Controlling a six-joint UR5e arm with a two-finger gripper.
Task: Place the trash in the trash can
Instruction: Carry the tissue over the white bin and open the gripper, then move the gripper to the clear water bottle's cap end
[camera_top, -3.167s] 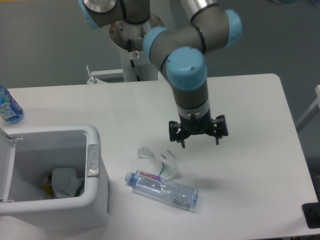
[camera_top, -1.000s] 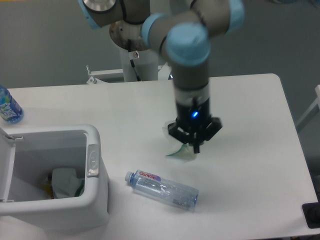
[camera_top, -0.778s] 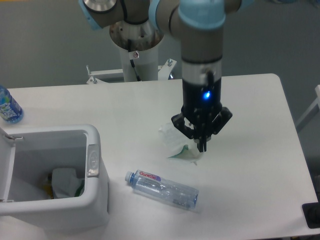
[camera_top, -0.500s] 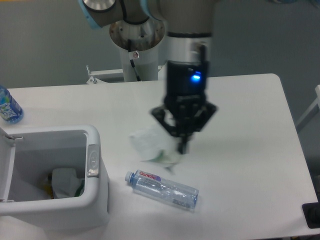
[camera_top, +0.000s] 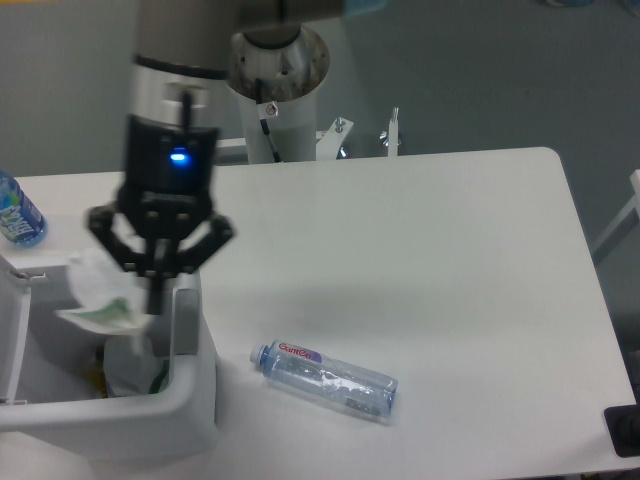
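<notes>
Over the white boxy plastic trash can (camera_top: 190, 400), the black two-finger gripper (camera_top: 152, 285) pinches the crumpled whitish see-through wrapper (camera_top: 103, 295) shut in its jaws. To do this well, let go only once the wrapper hangs inside the rim. Right of the can lies 1 clear plastic bottle with a red-lettered label (camera_top: 325, 378). The can's floor is mostly hidden, and its left side is cut off.

A robotics lab — a bare white table (camera_top: 450, 230), plain grey floor, and the arm's pedestal (camera_top: 280, 75) bolted at twelve o'clock.
</notes>
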